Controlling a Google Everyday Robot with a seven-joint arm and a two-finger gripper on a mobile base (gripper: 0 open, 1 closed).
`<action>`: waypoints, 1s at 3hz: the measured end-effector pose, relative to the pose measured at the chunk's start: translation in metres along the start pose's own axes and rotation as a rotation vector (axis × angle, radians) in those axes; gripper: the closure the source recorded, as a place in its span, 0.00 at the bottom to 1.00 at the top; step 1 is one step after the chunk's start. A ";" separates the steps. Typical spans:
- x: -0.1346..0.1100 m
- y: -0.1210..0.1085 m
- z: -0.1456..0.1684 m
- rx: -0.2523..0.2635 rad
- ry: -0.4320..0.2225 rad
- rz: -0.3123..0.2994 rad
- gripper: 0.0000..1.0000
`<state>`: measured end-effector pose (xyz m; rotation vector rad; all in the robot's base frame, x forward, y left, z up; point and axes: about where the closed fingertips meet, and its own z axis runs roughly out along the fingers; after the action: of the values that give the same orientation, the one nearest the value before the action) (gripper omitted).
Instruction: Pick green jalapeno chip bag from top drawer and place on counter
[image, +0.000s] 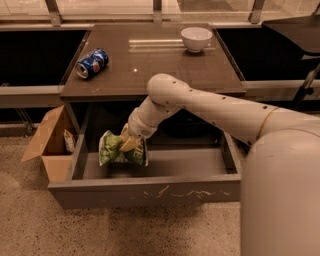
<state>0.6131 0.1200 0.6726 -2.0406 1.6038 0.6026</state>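
Note:
The green jalapeno chip bag (114, 149) is crumpled and hangs from my gripper (128, 143), lifted a little above the floor of the top drawer (150, 190). The drawer is pulled open below the counter (150, 65). My gripper is shut on the bag's middle, inside the left half of the drawer, under the counter's front edge. My white arm reaches in from the right.
A blue soda can (92, 63) lies on its side at the counter's left. A white bowl (196, 38) stands at the back right. An open cardboard box (47, 140) with a small pale packet (69, 141) sits on the floor left of the drawer.

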 end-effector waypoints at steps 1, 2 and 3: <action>-0.006 0.006 -0.053 0.081 -0.022 -0.029 1.00; 0.002 0.011 -0.109 0.168 -0.040 -0.046 1.00; 0.002 0.011 -0.109 0.169 -0.040 -0.047 1.00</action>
<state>0.6081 0.0499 0.7573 -1.9249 1.5256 0.4712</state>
